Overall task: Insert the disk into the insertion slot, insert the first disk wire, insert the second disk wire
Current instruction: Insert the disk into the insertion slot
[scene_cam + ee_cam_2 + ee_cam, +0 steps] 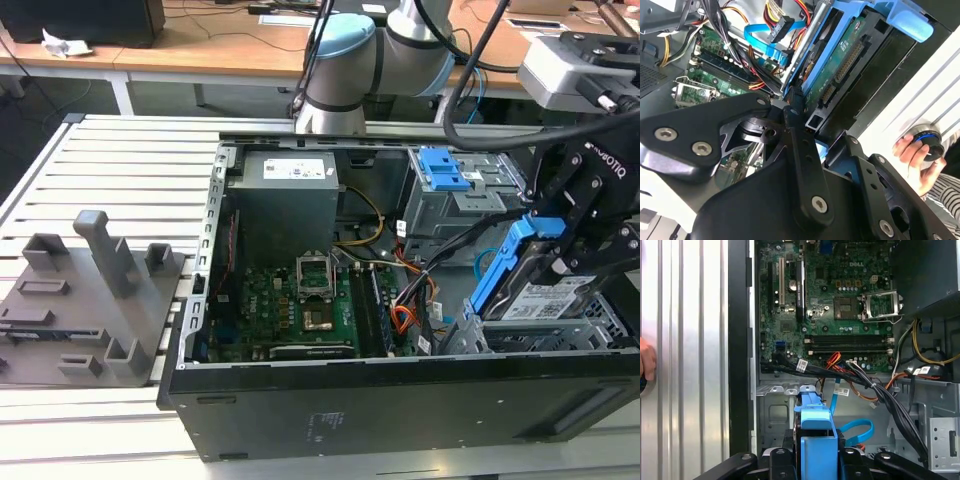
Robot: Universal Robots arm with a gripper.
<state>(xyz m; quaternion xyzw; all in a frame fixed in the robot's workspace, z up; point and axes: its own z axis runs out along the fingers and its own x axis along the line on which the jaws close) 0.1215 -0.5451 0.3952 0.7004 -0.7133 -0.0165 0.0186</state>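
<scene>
Black gripper (817, 456) links loom closest in both wrist views, clamped narrow on the blue carrier of the disk (545, 295), which hangs tilted at the exterior view's right end of the open computer case (400, 410). Directly beneath the gripper, the disk's lower end meets the mouth of the insertion slot (560, 338), the grey metal cage at the case's near right corner; whether it has entered the bay cannot be told. A taller cage (470, 205) with a blue latch stands farther back. Seating the drive cleanly likely calls for squaring its carrier with the bay walls before any push, and keeping the black cable bundle (887, 397) and the blue wire (762, 46), both just beside the cage, from being pinched. A person's hand (912, 152) rests over the slatted desk (130, 160) beside the case.
</scene>
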